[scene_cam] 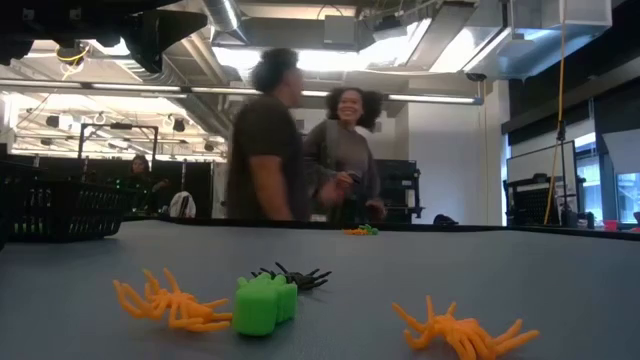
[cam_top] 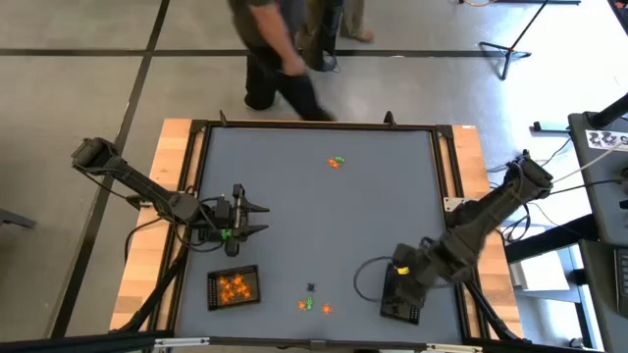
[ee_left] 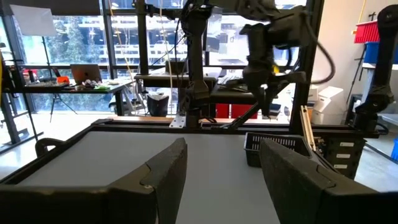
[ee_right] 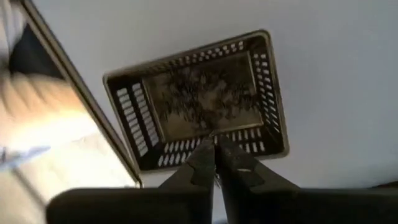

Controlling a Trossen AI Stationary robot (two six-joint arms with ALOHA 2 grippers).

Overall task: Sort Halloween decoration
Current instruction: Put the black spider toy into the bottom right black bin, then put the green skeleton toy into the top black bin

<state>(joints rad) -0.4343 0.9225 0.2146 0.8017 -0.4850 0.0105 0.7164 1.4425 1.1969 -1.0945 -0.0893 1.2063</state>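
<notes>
The Halloween decoration is a scatter of tiny plastic trinkets. Close to the near edge of the grey counter lies a little cluster: an orange spider with splayed legs, a chunky bright green piece just beside it, a black spider right behind the green one, and a second orange spider a bit apart. Another small orange and green pair sits well away, toward the far edge. A heap of orange trinkets fills a black mesh tray near the near-left corner. A second black mesh tray, near the near-right corner, holds a dark tangle of pieces that I cannot make out singly.

The right end effector hangs directly over the rim of that second tray, its fingers pinched almost together, with nothing visible between them. The left end effector hovers by the left edge of the counter, fingers partly open and empty.

Beyond the far edge, two people stand close together.
</notes>
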